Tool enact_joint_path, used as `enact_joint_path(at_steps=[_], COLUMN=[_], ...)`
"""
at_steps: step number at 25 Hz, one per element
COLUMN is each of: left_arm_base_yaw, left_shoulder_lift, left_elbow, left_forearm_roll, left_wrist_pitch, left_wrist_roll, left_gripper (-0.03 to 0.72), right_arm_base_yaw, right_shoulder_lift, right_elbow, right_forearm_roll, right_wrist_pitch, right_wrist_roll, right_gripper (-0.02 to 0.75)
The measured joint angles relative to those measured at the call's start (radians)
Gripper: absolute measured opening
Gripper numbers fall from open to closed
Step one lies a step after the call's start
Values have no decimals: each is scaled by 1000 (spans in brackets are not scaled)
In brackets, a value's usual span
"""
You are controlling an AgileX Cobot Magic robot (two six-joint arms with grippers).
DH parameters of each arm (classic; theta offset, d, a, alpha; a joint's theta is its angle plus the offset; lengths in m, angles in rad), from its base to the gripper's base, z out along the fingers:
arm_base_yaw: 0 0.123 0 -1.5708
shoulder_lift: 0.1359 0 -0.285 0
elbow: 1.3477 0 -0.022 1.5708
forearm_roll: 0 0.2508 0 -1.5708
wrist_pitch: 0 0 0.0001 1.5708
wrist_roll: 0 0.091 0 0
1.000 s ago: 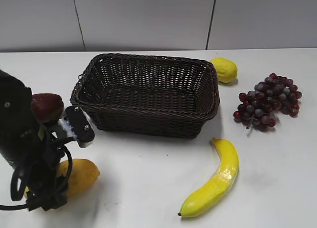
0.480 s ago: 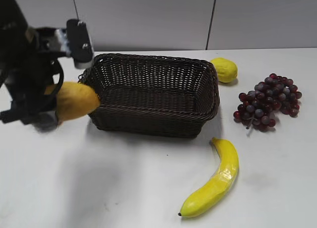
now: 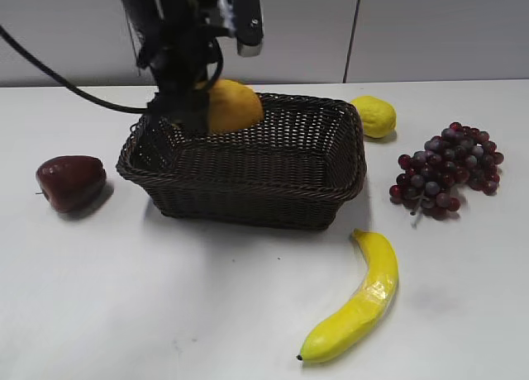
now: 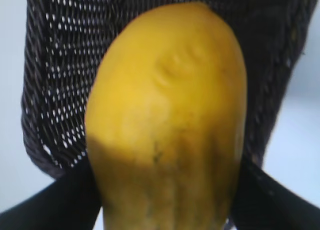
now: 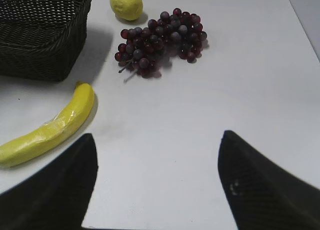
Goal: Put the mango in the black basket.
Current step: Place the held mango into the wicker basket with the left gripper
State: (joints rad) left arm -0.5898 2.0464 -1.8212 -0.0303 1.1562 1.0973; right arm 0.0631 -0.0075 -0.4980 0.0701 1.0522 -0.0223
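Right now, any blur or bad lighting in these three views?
Left wrist view: the mango fills the frame, soft and out of focus, its lower part in shadow, the black basket blurred behind. Exterior view: sharp except for the motion-blurred left gripper and mango, and evenly lit, soft shadows under the banana and apple. Right wrist view: clear; the grapes cast a mild shadow.

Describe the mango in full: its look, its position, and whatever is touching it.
The mango is a plump, oblong, yellow-orange fruit with dull skin, faint dents and a few small dark specks. It hangs in the air, gripped by the left gripper, whose dark fingers press on both sides of its lower end in the wrist view. It is above the back left part of the black basket, not yet resting inside it.
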Motion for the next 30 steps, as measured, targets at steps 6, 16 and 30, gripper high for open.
enact_joint_path(at_steps=[6,16,30], left_arm_base_yaw=[0,-1,-1], left_shoulder_lift=[164,279,263], left_elbow=[-86,-87,-93], left_forearm_roll=[-85,-98,-102], left_wrist_pitch=[-68,-182,-182], left_wrist_roll=[133,206,170], left_gripper=[545,545,674], right_arm_base_yaw=[0,0,0], right_shoulder_lift=[0,0,0], right_elbow=[0,0,0], right_forearm_roll=[0,0,0], right_wrist_pitch=[0,0,0], right_wrist_roll=[0,0,1], right_gripper=[575,575,575])
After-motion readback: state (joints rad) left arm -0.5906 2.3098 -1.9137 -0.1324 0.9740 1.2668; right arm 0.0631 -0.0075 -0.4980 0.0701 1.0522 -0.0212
